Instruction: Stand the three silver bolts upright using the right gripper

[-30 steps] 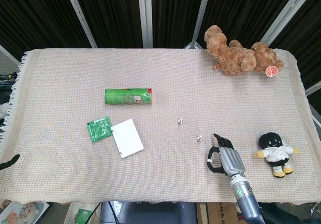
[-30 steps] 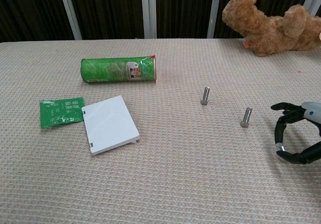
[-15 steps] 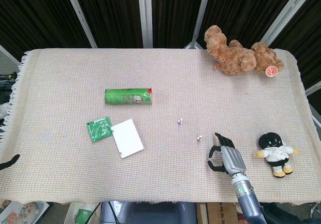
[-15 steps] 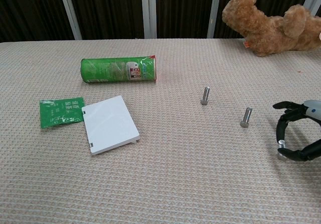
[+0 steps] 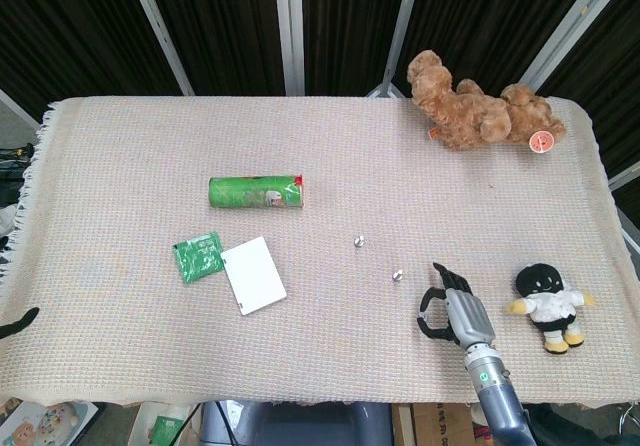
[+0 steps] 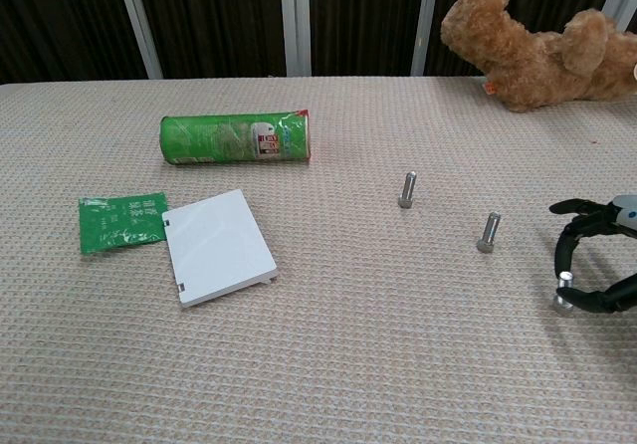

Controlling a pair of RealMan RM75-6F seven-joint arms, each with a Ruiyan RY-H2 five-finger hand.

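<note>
Fingers (image 6: 572,207) of right hand (image 6: 597,265) curl around third bolt (image 6: 563,295) (two bolts (image 6: 407,189) already upright on bench (image 6: 348,364)), likely needs releasing cleanly next.

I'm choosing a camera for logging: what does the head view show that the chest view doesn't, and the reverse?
Only the head view shows the penguin toy, the cloth's side and near edges, and the left hand's dark tip at the left edge. Only the chest view shows from the side that two bolts stand upright, plus a third bolt by the right hand's fingertips. Both show the can, green packet, white card and teddy bear.
</note>
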